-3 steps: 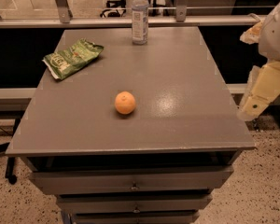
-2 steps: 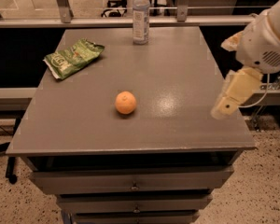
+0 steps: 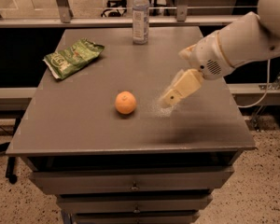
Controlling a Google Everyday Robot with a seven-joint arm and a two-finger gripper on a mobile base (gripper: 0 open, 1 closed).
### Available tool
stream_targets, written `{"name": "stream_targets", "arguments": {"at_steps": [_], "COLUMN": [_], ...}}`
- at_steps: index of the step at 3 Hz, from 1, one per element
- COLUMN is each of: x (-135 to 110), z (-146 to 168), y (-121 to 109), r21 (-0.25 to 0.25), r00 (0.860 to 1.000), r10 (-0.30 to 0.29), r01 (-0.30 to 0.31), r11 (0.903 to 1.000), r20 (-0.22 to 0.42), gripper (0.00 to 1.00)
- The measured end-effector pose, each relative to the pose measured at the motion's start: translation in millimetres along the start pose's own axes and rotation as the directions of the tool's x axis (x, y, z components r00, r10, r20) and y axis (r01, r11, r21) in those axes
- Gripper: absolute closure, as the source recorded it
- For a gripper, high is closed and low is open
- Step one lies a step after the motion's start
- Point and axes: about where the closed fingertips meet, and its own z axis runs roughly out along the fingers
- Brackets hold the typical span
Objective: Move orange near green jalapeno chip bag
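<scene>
1. The grey table (image 3: 84, 125) lies under the gripper and spreads out on every side of it. Its front edge is nearer the camera than the gripper, and a stack of drawers (image 3: 130, 183) sits below that edge.
2. The white robot arm (image 3: 242, 41) enters from the upper right of the view and slopes down and left to the gripper.
3. The gripper (image 3: 168, 101) is a cream-coloured piece angled down and to the left, low over the middle of the tabletop, right of centre. It is open. Nothing is seen held in it, and it touches none of the objects. Its tip does not meet the table surface.
4. The green jalapeno chip bag (image 3: 73, 57) lies flat and crinkled well apart from the gripper, far to its left in the view and farther back, near the table's left rear corner.
5. A clear plastic bottle (image 3: 140, 15) stands upright well behind the gripper and a little to its left, close to the table's rear edge.
6. The orange (image 3: 125, 102) rests on the tabletop near the gripper, to the left of its tip at about the same depth. A clear gap of bare table lies between them. The orange is well apart from the chip bag, which lies farther back and left.
</scene>
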Motion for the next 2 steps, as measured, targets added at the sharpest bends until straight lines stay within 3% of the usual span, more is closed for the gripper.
{"name": "stream_targets", "arguments": {"at_steps": [1, 2], "x": [-33.5, -33.6], "z": [37.5, 37.5], "y": [8.5, 8.5], "r21": [-0.034, -0.034], "r00": [0.988, 0.988], "r10": [0.018, 0.018], "r01": [-0.013, -0.013], "r11": [0.9993, 0.9993], "r20": [0.15, 0.15], "gripper": [0.0, 0.0]}}
